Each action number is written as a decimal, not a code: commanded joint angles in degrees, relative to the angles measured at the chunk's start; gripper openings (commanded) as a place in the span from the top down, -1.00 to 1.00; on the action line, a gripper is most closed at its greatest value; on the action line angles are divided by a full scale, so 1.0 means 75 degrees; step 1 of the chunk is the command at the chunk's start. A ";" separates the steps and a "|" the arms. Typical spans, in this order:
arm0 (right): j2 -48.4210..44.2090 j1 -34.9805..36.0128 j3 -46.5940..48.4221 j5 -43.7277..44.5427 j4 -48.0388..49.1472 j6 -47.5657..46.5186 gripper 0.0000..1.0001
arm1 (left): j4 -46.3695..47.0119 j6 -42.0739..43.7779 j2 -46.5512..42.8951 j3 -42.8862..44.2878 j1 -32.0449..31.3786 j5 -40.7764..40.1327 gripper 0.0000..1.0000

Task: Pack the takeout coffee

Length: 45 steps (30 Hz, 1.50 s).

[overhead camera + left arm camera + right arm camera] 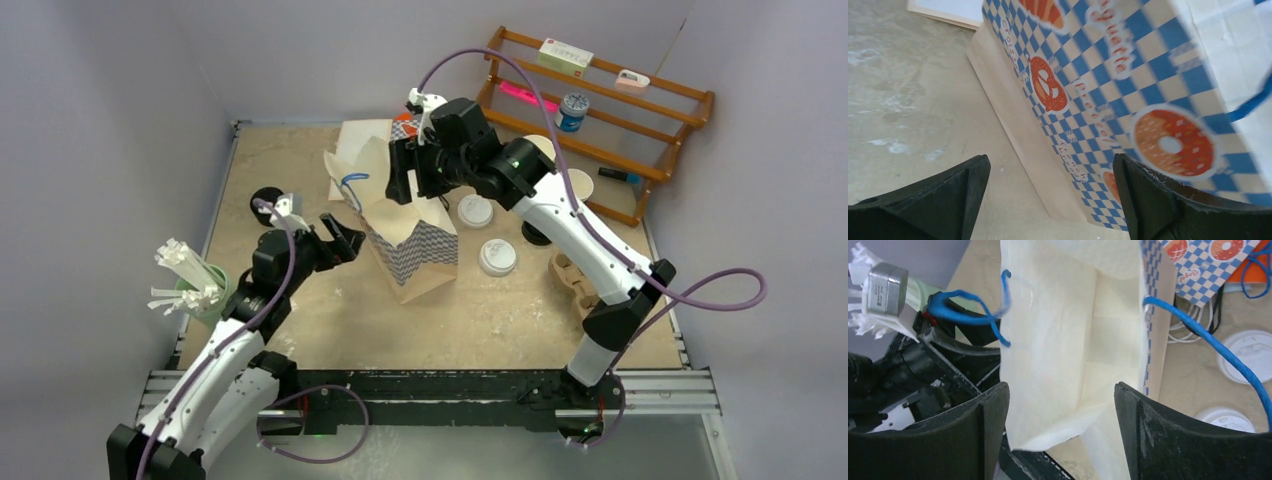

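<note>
Left gripper [1050, 162] and right gripper [1060, 390] gape empty at the blue-checked paper bag [420, 250]; a black-lidded paper cup [266, 200] by the worktop's [320, 320] left edge awaits packing, I judge.

Overhead wide; wrists close, seemingly sharing bag [415, 250]

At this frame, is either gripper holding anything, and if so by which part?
Nothing is held. The left gripper stands open beside the paper bag; the right gripper is open above its mouth, gripping neither wall nor handle.
</note>
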 commanded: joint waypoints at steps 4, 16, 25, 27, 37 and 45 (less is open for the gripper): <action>-0.0916 0.0027 -0.0115 -0.0441 0.0593 -0.0325 -0.55 | -0.2125 -0.0182 -0.0888 0.1346 -0.0020 -0.1515 -0.97; -0.1030 0.0015 -0.0073 0.2009 0.0006 -0.0992 -0.82 | -0.2106 -0.0262 -0.0983 0.2482 -0.0021 0.0648 -0.99; -0.0917 -0.0007 -0.0697 0.1406 0.0368 -0.1076 -0.80 | -0.1810 -0.0318 -0.0008 0.2827 -0.0056 0.1266 -1.00; -0.1070 -0.0009 -0.0934 0.1166 0.0673 -0.1074 -0.81 | -0.1998 -0.0220 0.0061 0.2942 -0.0056 0.0879 -0.99; -0.1188 0.0004 -0.1199 0.0195 0.1059 -0.1623 -0.60 | -0.2121 0.0229 0.0621 0.3065 -0.0067 -0.0044 -0.62; -0.0788 0.0016 -0.1074 0.0169 0.1074 -0.1711 -0.51 | -0.1924 0.0370 0.1091 0.3228 -0.0058 0.0238 -0.61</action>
